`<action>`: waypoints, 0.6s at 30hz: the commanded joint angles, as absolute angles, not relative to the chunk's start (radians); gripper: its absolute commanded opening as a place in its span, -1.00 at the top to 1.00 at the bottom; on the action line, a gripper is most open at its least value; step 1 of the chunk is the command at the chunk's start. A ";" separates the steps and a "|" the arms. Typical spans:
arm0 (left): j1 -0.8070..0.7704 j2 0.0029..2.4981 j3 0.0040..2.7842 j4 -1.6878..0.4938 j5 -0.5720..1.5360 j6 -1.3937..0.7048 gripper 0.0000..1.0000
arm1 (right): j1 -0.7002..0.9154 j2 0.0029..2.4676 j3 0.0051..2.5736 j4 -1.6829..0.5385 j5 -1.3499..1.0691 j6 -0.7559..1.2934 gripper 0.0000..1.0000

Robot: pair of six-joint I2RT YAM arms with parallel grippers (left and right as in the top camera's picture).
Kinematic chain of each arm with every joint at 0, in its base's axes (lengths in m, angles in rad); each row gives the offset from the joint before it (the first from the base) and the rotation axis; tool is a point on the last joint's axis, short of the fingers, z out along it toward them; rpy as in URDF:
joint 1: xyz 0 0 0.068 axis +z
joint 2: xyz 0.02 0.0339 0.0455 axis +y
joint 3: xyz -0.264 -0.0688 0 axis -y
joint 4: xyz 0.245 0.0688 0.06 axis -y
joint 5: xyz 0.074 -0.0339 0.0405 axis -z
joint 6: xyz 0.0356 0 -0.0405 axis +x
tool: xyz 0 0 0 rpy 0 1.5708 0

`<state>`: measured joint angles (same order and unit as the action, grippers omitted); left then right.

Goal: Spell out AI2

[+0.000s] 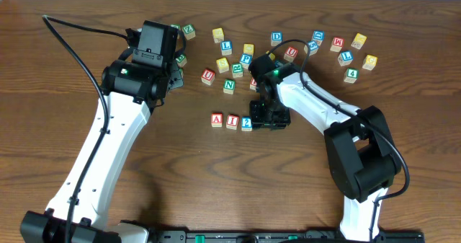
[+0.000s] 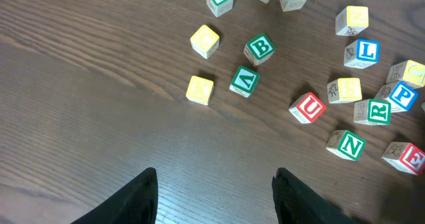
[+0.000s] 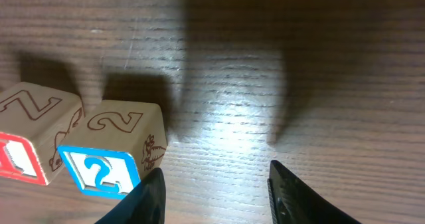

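Observation:
Three wooden cubes stand in a row near the table's middle: a red A (image 1: 217,120), a red I (image 1: 232,121) and a blue 2 (image 1: 247,123). My right gripper (image 1: 269,118) is low over the table just right of the 2. In the right wrist view its jaws (image 3: 216,169) are open over bare wood. The 2 cube (image 3: 109,151) lies outside the left finger, close to it, with the I cube (image 3: 26,147) beyond. My left gripper (image 2: 216,197) is open high above scattered cubes at the back left, holding nothing.
Several loose letter cubes are scattered across the back of the table, among them a red U (image 2: 307,107), a red E (image 2: 406,157), a blue L (image 2: 362,51), a blue P (image 2: 400,95), a blue D (image 1: 276,37) and a green N (image 1: 229,85).

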<state>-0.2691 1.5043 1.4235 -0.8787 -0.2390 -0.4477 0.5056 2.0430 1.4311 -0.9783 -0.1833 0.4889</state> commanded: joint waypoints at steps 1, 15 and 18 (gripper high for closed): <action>-0.263 1.497 1.417 -0.879 -0.255 -0.446 -0.09 | 0.519 2.050 1.425 -0.976 -0.197 0.505 0.12; -0.263 1.517 1.411 -0.881 -0.223 -0.450 -0.09 | 0.519 2.050 1.425 -0.905 -0.217 0.520 0.16; -0.264 1.522 1.411 -0.881 -0.218 -0.450 -0.09 | 0.519 2.050 1.425 -0.903 -0.217 0.520 0.15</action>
